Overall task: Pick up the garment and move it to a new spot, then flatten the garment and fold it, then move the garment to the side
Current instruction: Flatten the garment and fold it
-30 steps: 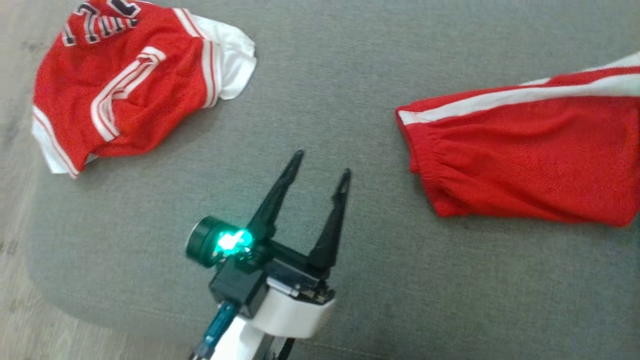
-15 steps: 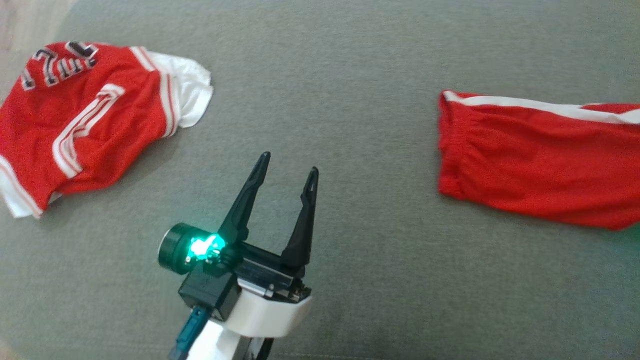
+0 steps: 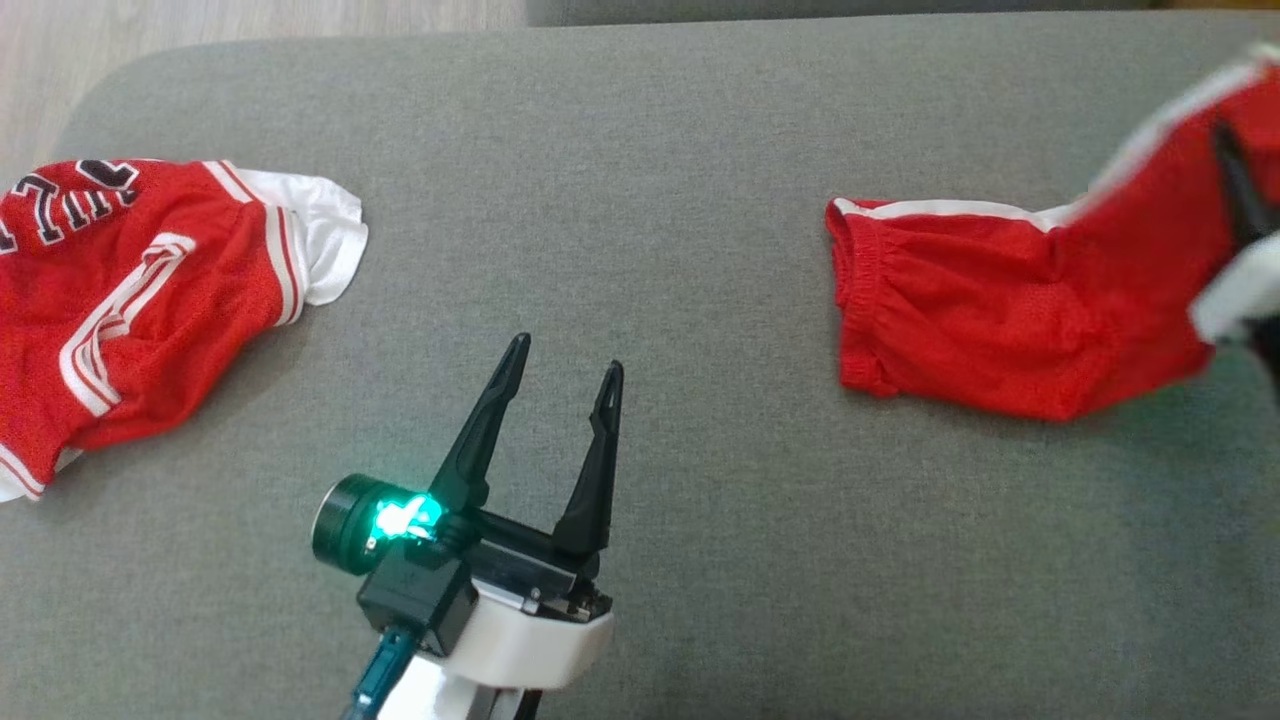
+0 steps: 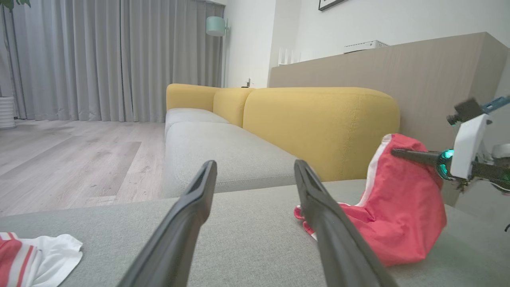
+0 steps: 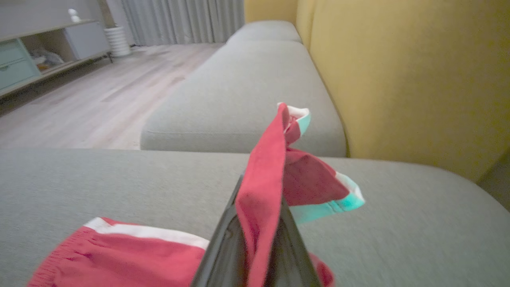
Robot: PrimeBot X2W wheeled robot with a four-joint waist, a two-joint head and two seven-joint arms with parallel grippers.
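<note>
The garment, red shorts [image 3: 980, 320] with a white side stripe, lies on the right of the grey sofa cushion [image 3: 640, 150]. Its right end is lifted off the cushion. My right gripper [image 3: 1228, 150] is shut on that raised edge at the head view's right border. The right wrist view shows the red cloth [image 5: 303, 179] pinched between the closed right gripper [image 5: 261, 191], with the waistband end [image 5: 131, 259] still on the cushion. My left gripper [image 3: 567, 355] stands open and holds nothing over the middle front of the cushion, well left of the shorts [image 4: 402, 215].
A crumpled red jersey [image 3: 140, 300] with white trim and dark lettering lies at the cushion's left end. A yellow backrest [image 4: 318, 123] rises behind the seat. Wooden floor [image 3: 200, 30] lies past the far left corner. Bare grey fabric separates the two garments.
The head camera has shifted. My right gripper has shut on the shorts' right edge and raised it, bunching the cloth. The left gripper stays open.
</note>
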